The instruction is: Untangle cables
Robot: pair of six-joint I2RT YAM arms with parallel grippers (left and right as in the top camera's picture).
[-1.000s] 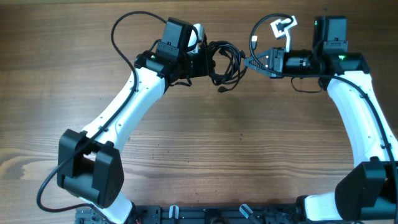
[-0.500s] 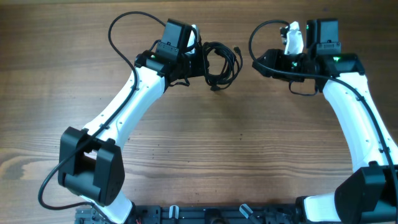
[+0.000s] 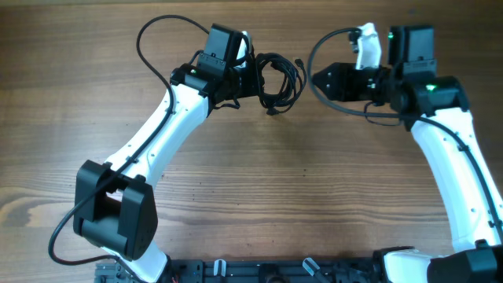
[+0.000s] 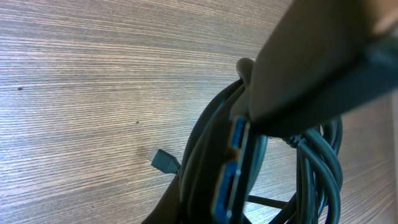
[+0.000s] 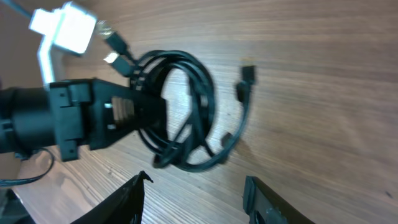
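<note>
Pinching the cables (image 4: 320, 174) are the left fingers (image 4: 311, 68); the right fingers (image 5: 132, 200) gape apart, empty.

Checked all 3 views: no readable text, label, brand, number or sign anywhere. The cables (image 3: 277, 79) and the wooden table (image 3: 259, 189) carried no legible markings.

Your wood-grain counter (image 3: 299, 181), brown boards running side to side, your black mounting rail (image 3: 267, 271) along the near edge
</note>
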